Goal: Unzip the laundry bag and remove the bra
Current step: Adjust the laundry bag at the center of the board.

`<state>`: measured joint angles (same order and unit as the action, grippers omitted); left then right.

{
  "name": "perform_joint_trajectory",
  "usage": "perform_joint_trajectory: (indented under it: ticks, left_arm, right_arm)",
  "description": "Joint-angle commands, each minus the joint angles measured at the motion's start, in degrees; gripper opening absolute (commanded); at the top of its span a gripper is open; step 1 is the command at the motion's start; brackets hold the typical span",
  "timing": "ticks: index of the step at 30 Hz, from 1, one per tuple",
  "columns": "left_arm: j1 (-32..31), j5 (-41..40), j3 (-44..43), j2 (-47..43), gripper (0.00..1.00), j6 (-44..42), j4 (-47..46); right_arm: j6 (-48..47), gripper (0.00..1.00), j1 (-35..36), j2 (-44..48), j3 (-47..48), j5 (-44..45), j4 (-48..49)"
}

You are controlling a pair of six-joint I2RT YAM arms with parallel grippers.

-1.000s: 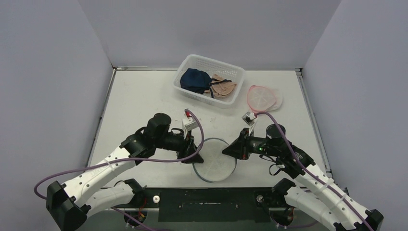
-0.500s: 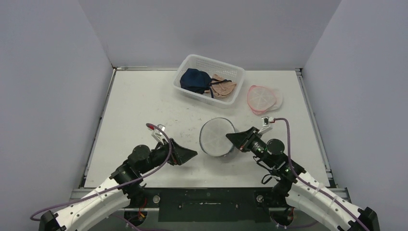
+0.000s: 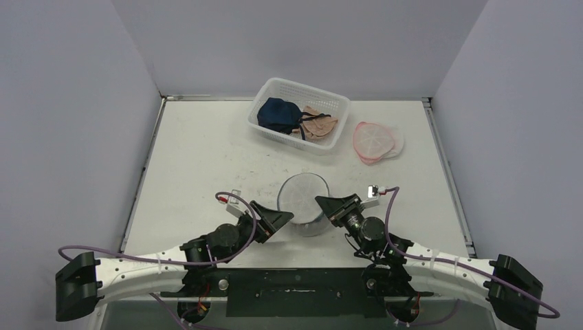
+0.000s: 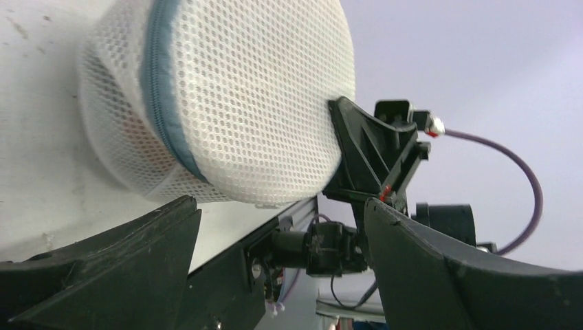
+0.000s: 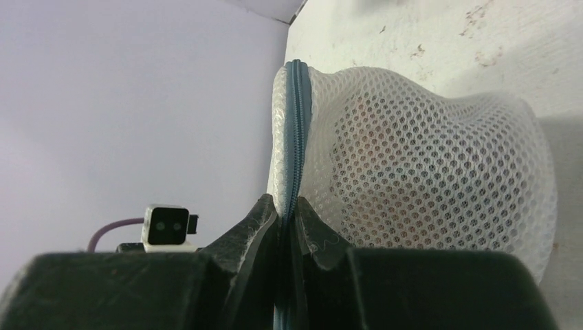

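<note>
The right gripper (image 5: 285, 206) clamped the laundry bag (image 3: 306, 196) by its zipper seam (image 5: 297, 124), steadying it, likely so the wide-spread left gripper (image 3: 278, 218) beside the bag could work that seam open.

A white perforated basket (image 3: 295, 85) stood at the far side of the pale table (image 3: 206, 151), near the back wall (image 3: 295, 41). Inside it a navy garment (image 3: 277, 114) lay to the left, touching a peach garment (image 3: 319, 125) on the right, with a dark strap crossing between them. Just to the right of the basket, a flat pink-rimmed mesh pouch (image 3: 375, 140) rested on the tabletop.
</note>
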<state>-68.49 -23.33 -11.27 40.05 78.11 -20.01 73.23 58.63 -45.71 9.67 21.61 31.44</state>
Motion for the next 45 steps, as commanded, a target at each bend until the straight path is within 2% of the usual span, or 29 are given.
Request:
perform_joint_trajectory:
  ticks: [1, 12, 14, 18, 20, 23, 26, 29, 35, 38, 41, 44, 45]
  left_arm:
    - [-1.8, -7.3, 0.4, 5.1, 0.86, 6.4, -9.2]
    - [-2.1, -7.8, 0.5, 16.9, 0.76, 8.6, -18.9]
    - [-2.0, -9.0, 0.8, 18.0, 0.69, 8.1, -21.0]
    - [-1.2, -10.1, 0.6, 18.4, 0.49, 6.4, -22.6]
    - [-0.9, -10.0, 0.0, 18.4, 0.45, 6.0, -21.5]
    - [-0.6, -9.2, -0.1, 19.3, 0.49, 6.3, -21.2]
    - [-0.6, -7.9, 0.1, 20.9, 0.66, 7.1, -21.9]
    - [-0.6, -7.1, 0.1, 22.7, 0.69, 7.3, -23.2]
    - [0.2, -6.9, 0.5, 24.4, 0.46, 5.7, -27.2]
    - [0.7, -6.2, 0.3, 24.2, 0.25, 4.5, -27.8]
    - [1.1, -5.8, 0.5, 23.1, 0.00, 3.4, -27.6]
    - [1.2, -6.6, 0.2, 19.0, 0.00, 2.6, -22.7]
    - [1.2, -6.9, -0.2, 17.0, 0.00, 2.1, -19.6]
  right_arm:
    - [4.4, 0.05, 0.7, 1.9, -1.8, 5.5, 8.6]
    - [7.2, 0.05, 0.9, 4.1, -5.3, 4.8, 10.5]
    - [7.4, 0.05, 0.9, 3.6, -5.9, 4.2, 11.7]
    - [7.9, 0.05, 1.0, 3.0, -7.4, 3.1, 14.2]
    - [8.3, 0.05, 1.0, 3.1, -7.9, 2.8, 14.2]
    - [8.4, 0.05, 1.0, 3.3, -8.3, 2.7, 14.7]
    - [8.2, 0.05, 1.0, 3.8, -8.3, 2.8, 14.6]
    - [8.2, 0.05, 1.0, 3.8, -8.3, 2.6, 14.8]
    - [8.1, 0.05, 1.0, 2.1, -9.2, 0.7, 18.2]
    - [7.9, 0.05, 1.0, 2.1, -9.3, 0.2, 18.5]
    - [6.9, 0.05, 1.0, 3.4, -9.3, -0.4, 17.9]
    - [2.3, 0.07, 0.9, 7.6, -9.3, -3.9, 15.0]
    - [0.3, 0.16, 0.8, 9.9, -9.2, -4.8, 11.2]
